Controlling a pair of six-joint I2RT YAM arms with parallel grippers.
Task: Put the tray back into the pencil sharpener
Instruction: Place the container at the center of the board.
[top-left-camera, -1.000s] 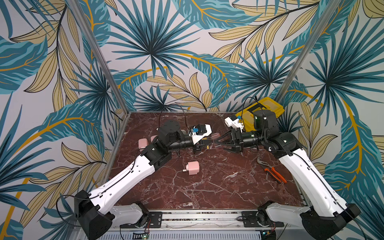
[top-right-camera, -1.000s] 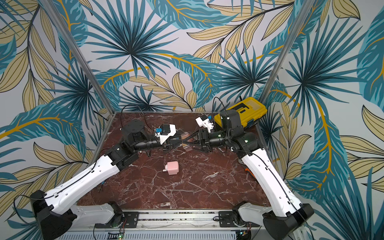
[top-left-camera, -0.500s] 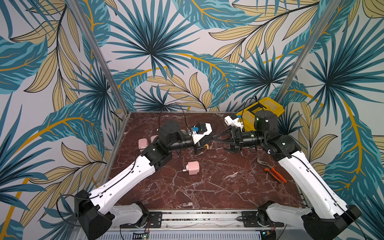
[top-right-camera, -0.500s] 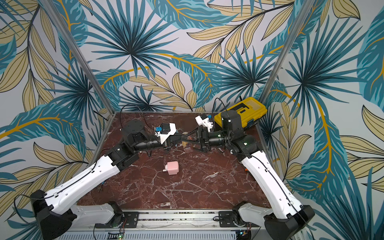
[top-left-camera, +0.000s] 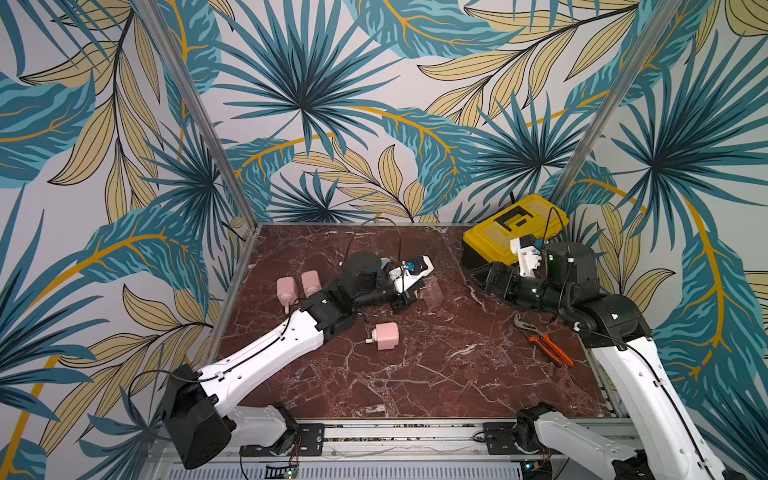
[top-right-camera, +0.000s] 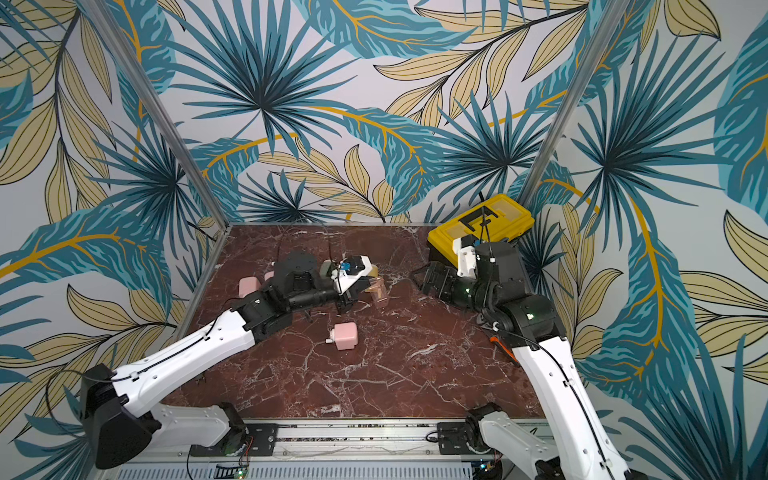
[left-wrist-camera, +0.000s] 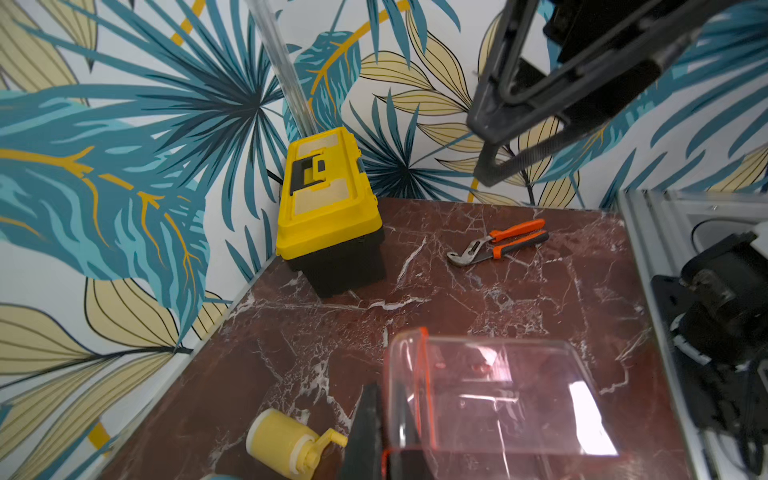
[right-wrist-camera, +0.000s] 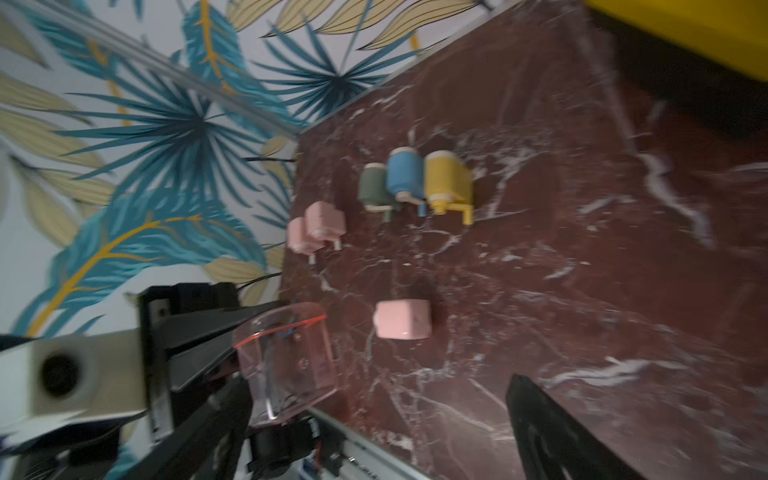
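The wide red marble surface (top-left-camera: 415, 374) is the stage, and both arms are in over it. The left arm (top-left-camera: 266, 357) stretches from the near left corner toward the middle. The right arm (top-left-camera: 623, 374) climbs the right side and bends back toward the centre. The yellow toolbox (top-left-camera: 494, 232) sits in the far right corner on its black base with the lid closed, and the right wrist hangs just in front of it.

Over to the right tool (top-left-camera: 478, 280): jaws spread wide, nothing between them, aimed across at its partner with bare marble in between. The left tool (top-left-camera: 417, 297) has the goods, its jaws pinched narrow on one wall of the tray (top-left-camera: 433, 291), a clear pink-tinted tub gripped at the rim. In the right wrist view the tray looks to be held clear of the surface.

The pink sharpener (top-left-camera: 386, 336) lies on its side near the middle of the surface. It is near the tray, a little toward the front, and not touching it. Two more pink sharpeners (top-left-camera: 286, 289) sit side by side by the left edge, behind the left arm. Toward the back, the right wrist view picks out a tight row of three, a green sharpener (right-wrist-camera: 374, 185), a blue sharpener (right-wrist-camera: 405, 174) and a yellow sharpener (right-wrist-camera: 449, 183), pressed shoulder to shoulder.

Last, the orange-handled pliers (top-left-camera: 544, 345) lie flat on the right side, just beside the right arm.
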